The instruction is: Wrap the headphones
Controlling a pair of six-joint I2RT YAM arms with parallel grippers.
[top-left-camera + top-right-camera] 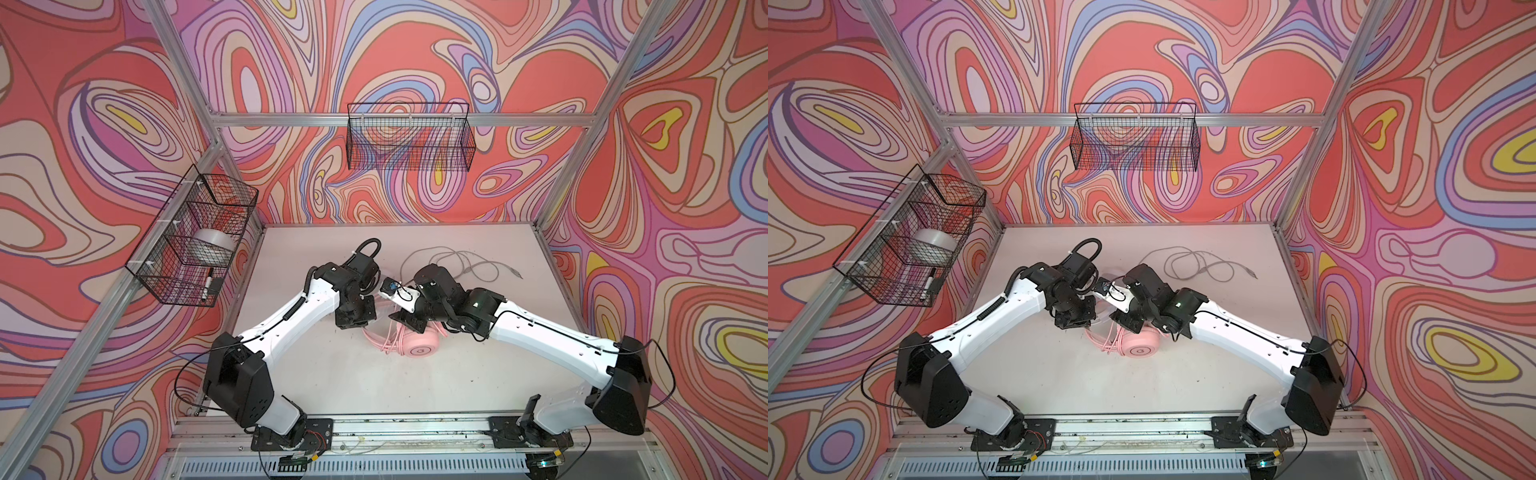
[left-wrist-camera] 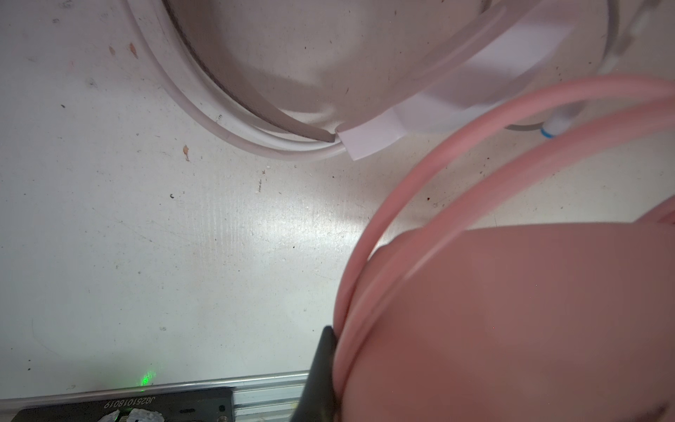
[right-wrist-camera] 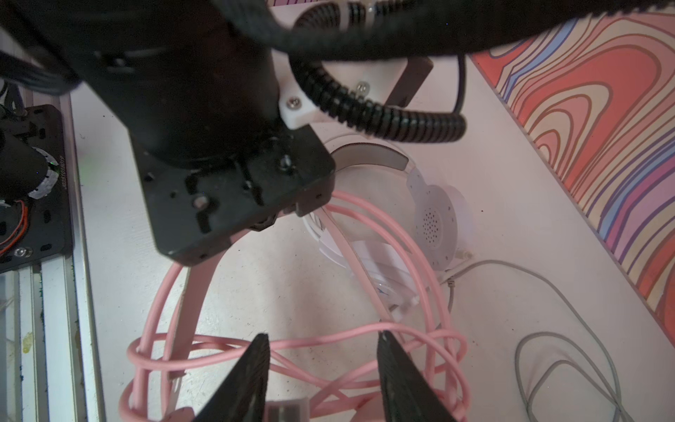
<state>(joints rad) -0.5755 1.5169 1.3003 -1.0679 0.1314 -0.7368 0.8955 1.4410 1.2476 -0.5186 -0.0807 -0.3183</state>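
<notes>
The pink headset [image 1: 419, 347] lies near the middle of the surface [image 1: 332, 374], under both arms, with its pink cable [image 3: 204, 343] looped around it several times. The left pincer [image 1: 353, 322] is clenched, seemingly on that headset's band or cable; one finger presses against the pink strands and the other is hidden. The right pincer [image 3: 323, 334] is released, fingers apart. One pink strand runs just off its tips, from one finger across to the other. That strand lies along the closing line rather than across it, so I judge a fresh pinch would need the wrist turned. The white headset [image 3: 434, 223] sits just behind, and its grey cable [image 1: 469, 266] sprawls loose toward the back, nearer the right arm.
</notes>
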